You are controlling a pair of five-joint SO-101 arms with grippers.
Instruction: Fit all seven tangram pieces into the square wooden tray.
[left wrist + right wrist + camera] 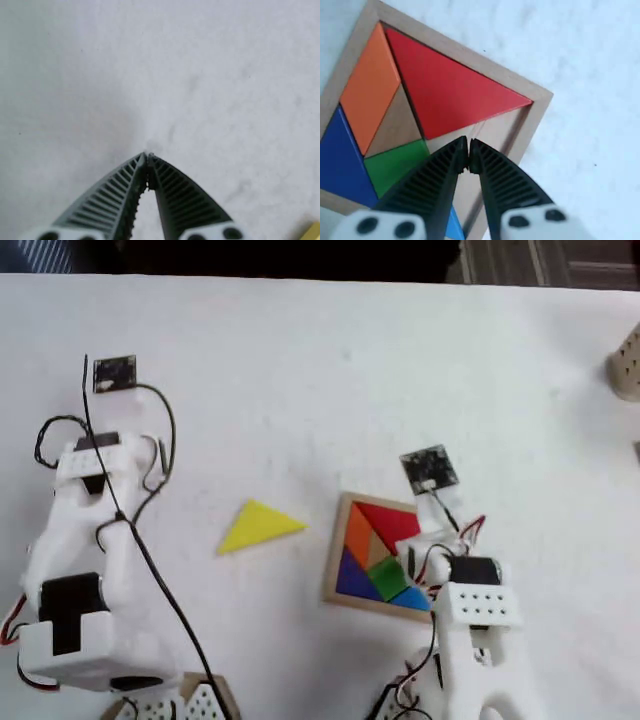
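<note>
Overhead view of a white table (300, 370) with 2 robot arms at the near edge. A square wooden tray (333, 558) sits in front of the right arm (470, 605), turned at a slight angle.

Inside the tray:
- A big red triangle (392, 522) is along the far side.
- An orange slanted 4-sided piece (358, 532) is just beside the red one.
- A blue triangle (355, 575) is at the near left corner.
- A green piece (388, 578) is beside the blue triangle.
- A light-blue piece (412, 597) is at the near edge, partly hidden by the arm.
- A tan triangle (378, 548) shows between orange, red & green. It may be a wood-coloured piece or bare tray floor; can't tell which.

A yellow triangle (255, 526) lies flat on the table left of the tray, apart from it and approx. between the tray and the left arm (90, 540).

Right wrist view: the right gripper (466, 142) has its jaws together and holds nothing. It hangs over the tray (470, 60), at a bare strip of floor next to the red triangle (450, 95).

Left wrist view: the left gripper (147, 156) has its jaws together and holds nothing. It is above plain table, well away from the tray.
</note>
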